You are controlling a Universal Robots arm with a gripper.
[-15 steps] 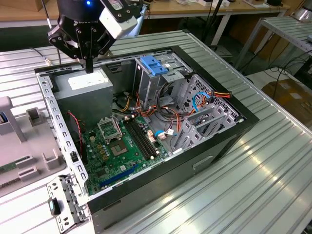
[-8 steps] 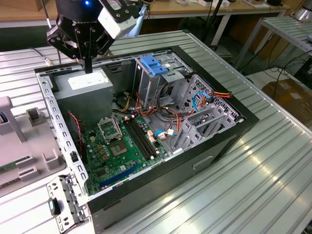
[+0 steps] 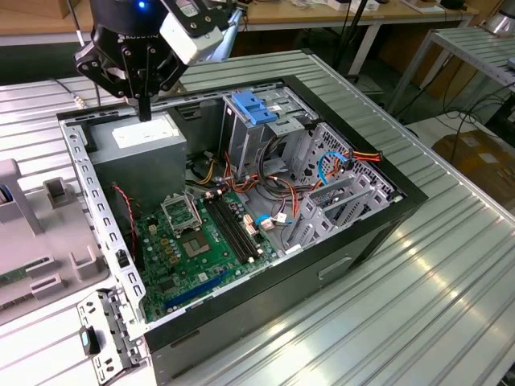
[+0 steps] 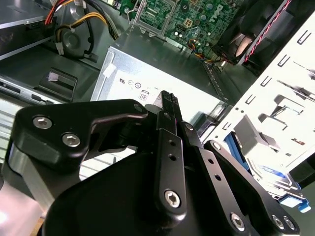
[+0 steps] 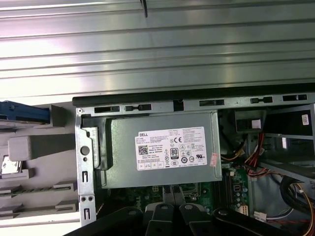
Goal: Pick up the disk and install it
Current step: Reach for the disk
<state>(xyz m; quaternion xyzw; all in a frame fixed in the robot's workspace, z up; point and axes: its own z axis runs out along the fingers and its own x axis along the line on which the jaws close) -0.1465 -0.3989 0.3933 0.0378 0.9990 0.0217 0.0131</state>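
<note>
gripper [image 3: 145, 114] hangs closed above power supply [image 3: 138, 151] — disk [image 5: 23, 113] lies well aside, outside case [image 3: 338, 269]

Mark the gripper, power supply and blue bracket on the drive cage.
gripper [image 3: 145, 111]: exterior view, at its fingertips.
power supply [image 5: 162, 150]: first wrist view, on its label.
blue bracket [image 3: 253, 108]: exterior view, on its top face.
</note>
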